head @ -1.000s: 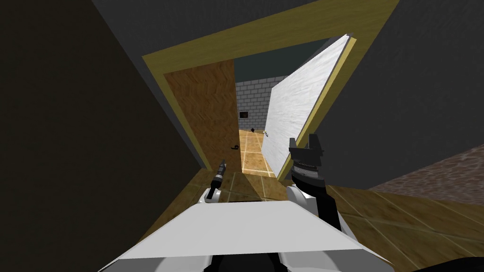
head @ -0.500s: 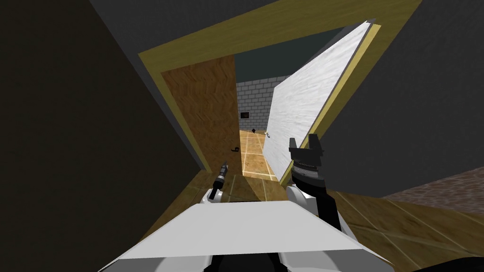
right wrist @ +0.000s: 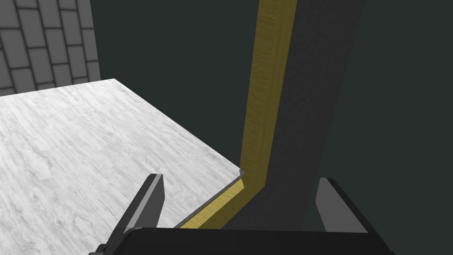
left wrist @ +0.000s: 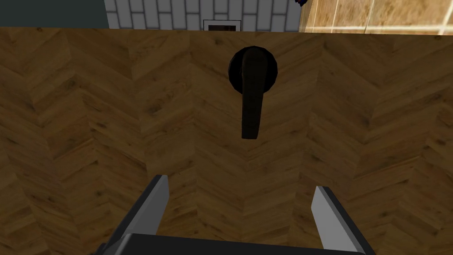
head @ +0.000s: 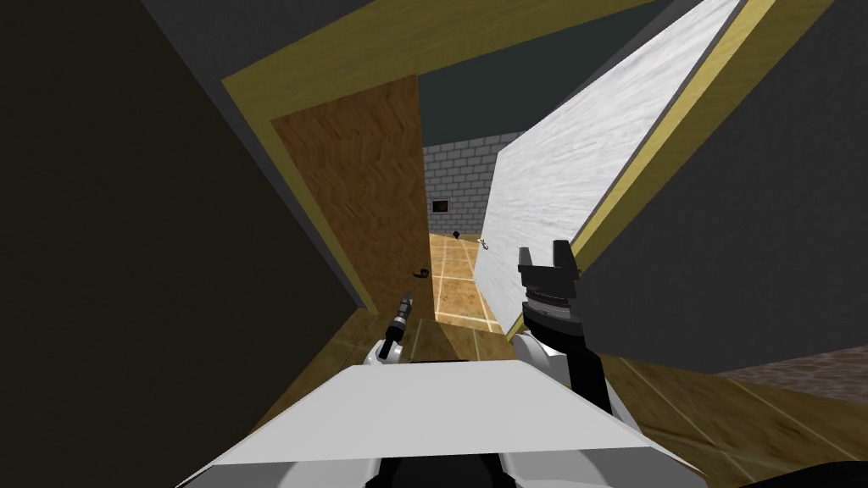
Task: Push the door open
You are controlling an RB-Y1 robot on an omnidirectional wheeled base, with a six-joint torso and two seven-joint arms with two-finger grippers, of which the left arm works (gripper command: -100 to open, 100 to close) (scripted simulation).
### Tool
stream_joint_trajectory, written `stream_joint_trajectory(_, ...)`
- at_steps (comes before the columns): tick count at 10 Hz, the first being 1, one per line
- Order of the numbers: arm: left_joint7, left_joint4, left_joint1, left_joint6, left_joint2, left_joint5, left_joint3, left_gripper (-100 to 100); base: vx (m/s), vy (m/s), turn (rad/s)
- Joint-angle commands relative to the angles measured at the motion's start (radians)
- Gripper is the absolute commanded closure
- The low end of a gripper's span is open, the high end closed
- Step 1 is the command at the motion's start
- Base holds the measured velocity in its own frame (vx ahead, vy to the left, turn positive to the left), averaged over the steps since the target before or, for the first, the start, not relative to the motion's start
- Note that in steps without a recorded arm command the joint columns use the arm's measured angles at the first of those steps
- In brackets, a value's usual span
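A brown herringbone wood door [head: 364, 186] stands at the left of the yellow-framed doorway, with a dark lever handle [head: 420, 273] near its free edge. My left gripper [head: 404, 303] points at this door, open. In the left wrist view the handle [left wrist: 252, 97] hangs just beyond and between the fingers [left wrist: 155, 206], apart from them, with the door panel [left wrist: 88, 133] behind it. A white door [head: 559, 161] leans open on the right. My right gripper [head: 547, 252] is open by that door's hinge edge; the right wrist view shows the white panel [right wrist: 79, 150] and the yellow frame [right wrist: 265, 88].
Between the two doors a narrow gap shows a tan tiled floor [head: 453, 284] and a grey brick wall [head: 458, 174] with a small dark square on it. Dark walls close in on the left [head: 127, 254] and right [head: 746, 212]. Brown tiled flooring [head: 678, 407] lies under me.
The whole head view has shifted: I have moved closer to the doorway, so the frame and both doors loom larger. My right arm keeps its pose; the left has shifted slightly to the right.
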Motion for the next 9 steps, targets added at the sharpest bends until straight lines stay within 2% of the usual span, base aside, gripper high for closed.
stream_joint_trajectory(1,0.003,0.034,-0.014,-0.010,-0.007,-0.003,0.001,-100,0.117,-0.006,0.026)
stream_joint_trajectory(2,0.004,0.045,-0.019,-0.013,-0.009,-0.004,0.001,-100,0.100,-0.002,0.012)
stream_joint_trajectory(3,0.003,0.033,-0.014,-0.008,-0.008,-0.004,0.000,-100,0.043,-0.003,0.002)
stream_joint_trajectory(4,-0.001,0.040,-0.016,-0.010,0.007,-0.001,0.003,-100,0.125,-0.011,-0.031)
stream_joint_trajectory(7,-0.006,0.044,-0.018,-0.011,0.015,0.003,0.007,-100,0.185,-0.034,-0.023)
stream_joint_trajectory(9,-0.010,0.049,-0.020,-0.011,0.015,0.007,0.011,-100,0.195,-0.029,-0.025)
